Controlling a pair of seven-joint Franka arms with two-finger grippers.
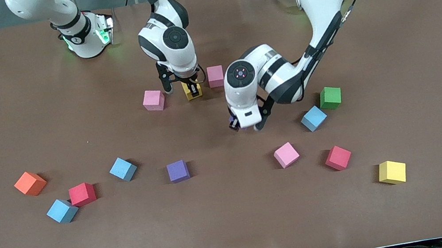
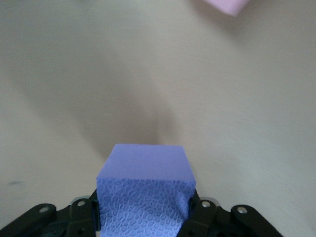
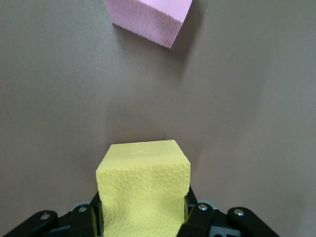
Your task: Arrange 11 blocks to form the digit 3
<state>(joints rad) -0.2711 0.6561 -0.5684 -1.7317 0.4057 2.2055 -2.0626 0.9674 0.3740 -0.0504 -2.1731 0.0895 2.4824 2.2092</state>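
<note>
Purple block (image 2: 144,190): clamped in left pincer (image 1: 244,127), low over mid tabletop (image 1: 238,229). Yellow block (image 3: 144,192): clamped in right pincer (image 1: 192,90), between two pink blocks (image 1: 153,100) (image 1: 215,76) toward the robots' bases. Second purple block (image 1: 177,170), third pink block (image 1: 286,154), red blocks (image 1: 82,194) (image 1: 337,157), light blue blocks (image 1: 122,168) (image 1: 62,210) (image 1: 313,118), second yellow block (image 1: 392,171): scattered apart, nearer the front camera. Green cube (image 1: 330,97), orange cube (image 1: 30,183): toward the left arm's and right arm's ends respectively.

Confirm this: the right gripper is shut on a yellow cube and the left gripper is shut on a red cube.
Not quite. The left gripper is shut on a purple cube, not a red one, as the left wrist view shows. The right gripper is indeed shut on a yellow cube.
</note>
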